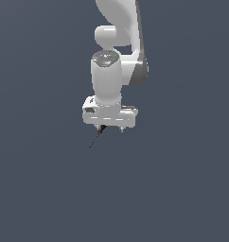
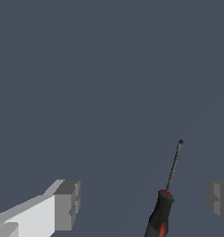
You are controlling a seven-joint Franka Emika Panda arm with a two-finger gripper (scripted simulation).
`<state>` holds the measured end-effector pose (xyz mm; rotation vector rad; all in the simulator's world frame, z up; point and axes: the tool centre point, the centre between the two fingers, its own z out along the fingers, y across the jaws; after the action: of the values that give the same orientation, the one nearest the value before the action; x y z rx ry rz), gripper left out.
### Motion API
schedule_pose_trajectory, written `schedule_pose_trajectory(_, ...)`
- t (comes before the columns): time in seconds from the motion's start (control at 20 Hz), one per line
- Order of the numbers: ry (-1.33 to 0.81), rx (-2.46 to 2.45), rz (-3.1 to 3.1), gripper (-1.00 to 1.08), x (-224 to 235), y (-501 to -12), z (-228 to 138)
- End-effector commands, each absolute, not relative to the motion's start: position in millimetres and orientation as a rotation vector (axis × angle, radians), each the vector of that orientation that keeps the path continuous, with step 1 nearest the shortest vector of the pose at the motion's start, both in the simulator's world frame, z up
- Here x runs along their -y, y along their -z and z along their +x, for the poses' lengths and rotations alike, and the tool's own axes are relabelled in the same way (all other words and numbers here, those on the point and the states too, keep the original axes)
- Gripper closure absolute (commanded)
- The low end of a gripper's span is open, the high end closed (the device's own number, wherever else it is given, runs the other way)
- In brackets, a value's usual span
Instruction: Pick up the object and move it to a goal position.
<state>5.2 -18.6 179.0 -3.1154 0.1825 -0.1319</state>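
The object (image 1: 96, 138) is a thin dark rod with a red-and-black head. In the exterior view it slants down from under the white gripper (image 1: 110, 128) toward that view's left, with its head beside one fingertip. In the wrist view the object (image 2: 161, 213) lies between the two grey fingertips (image 2: 67, 203), closer to the far one and touching neither. The gripper (image 2: 144, 203) is open, its jaws wide apart and holding nothing. I cannot tell whether the rod rests on the surface.
A plain dark grey-blue surface (image 1: 182, 189) fills both views. The white arm (image 1: 111, 71) rises above the gripper toward the top of the exterior view. No other objects show.
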Motion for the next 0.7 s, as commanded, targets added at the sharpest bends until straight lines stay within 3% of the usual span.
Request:
schedule_pose_trajectory(0.0,0.114,-0.239,-3.112,-0.92,27.2,-163.4,-3.8)
schedule_pose_trajectory(0.65,0.012,-0.612,-3.078,-0.92,78.6,-74.6,-76.1)
